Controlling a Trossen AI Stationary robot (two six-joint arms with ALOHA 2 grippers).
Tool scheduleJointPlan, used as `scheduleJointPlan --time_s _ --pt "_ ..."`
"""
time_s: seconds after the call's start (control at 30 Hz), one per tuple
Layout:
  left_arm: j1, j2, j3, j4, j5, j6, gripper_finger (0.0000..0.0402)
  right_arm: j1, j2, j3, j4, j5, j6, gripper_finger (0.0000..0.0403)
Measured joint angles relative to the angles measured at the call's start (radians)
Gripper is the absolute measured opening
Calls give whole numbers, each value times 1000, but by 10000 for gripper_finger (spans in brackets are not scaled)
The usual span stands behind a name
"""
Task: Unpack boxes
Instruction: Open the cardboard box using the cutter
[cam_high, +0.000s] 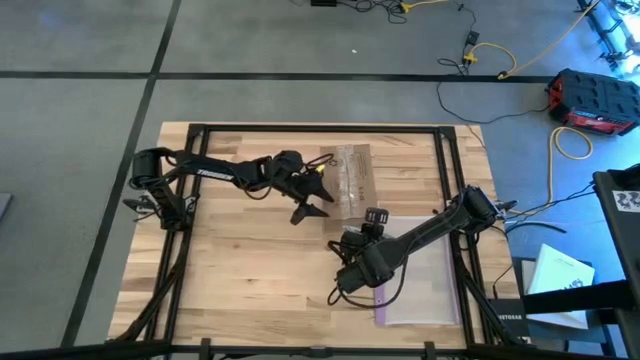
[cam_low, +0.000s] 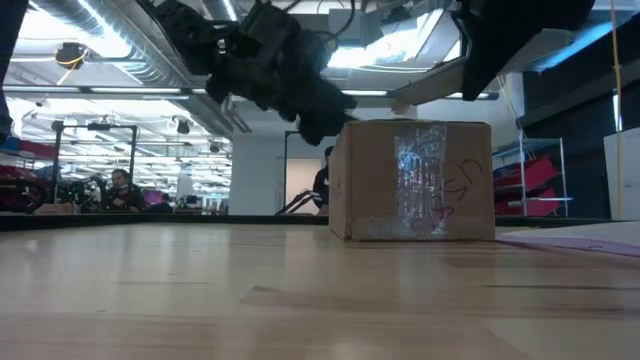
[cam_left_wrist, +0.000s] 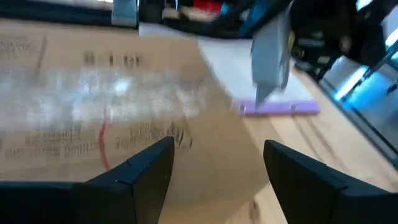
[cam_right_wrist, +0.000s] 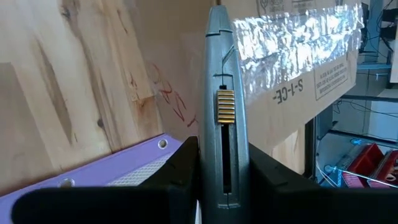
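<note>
A brown cardboard box (cam_high: 352, 180) with clear tape over its top (cam_low: 420, 175) stands on the wooden table, far of the middle. My left gripper (cam_high: 312, 198) is open at the box's left top edge, its fingers (cam_left_wrist: 149, 171) spread above the taped top (cam_left_wrist: 93, 99). My right gripper (cam_high: 368, 228) is shut on a grey knife-like tool (cam_right_wrist: 222, 93) that points at the box from the near right side. My left gripper hangs slanting down at the box's top left corner (cam_low: 335, 128); whether a finger touches the cardboard I cannot tell. My right gripper pinches the tool's handle (cam_right_wrist: 224, 162) between its two fingers, which lie along it. The tool slants toward the box, clear of the table. Its pale front end (cam_low: 418, 98) reaches the box's top; the tip shows at the top of the right wrist view.
A clear plastic bag with a purple zip edge (cam_high: 420, 270) lies flat on the table's near right, under my right arm. A black frame (cam_high: 300, 128) runs around the table. Bare wood (cam_high: 250, 270) stretches to the near left.
</note>
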Motion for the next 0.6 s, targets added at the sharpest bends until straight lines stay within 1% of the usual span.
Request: scheduleJointPlan --time_s 0.1,0.4,0.6 --pt "-3 7 0 -8 0 26 237 0 0 -2 3 -1 0 62" --pt "-5 7 0 -12 -2 29 237 0 0 -3 2 17 -1 62" --pt "-5 7 0 -13 -2 32 237 -1 0 -27 1 17 -1 62"
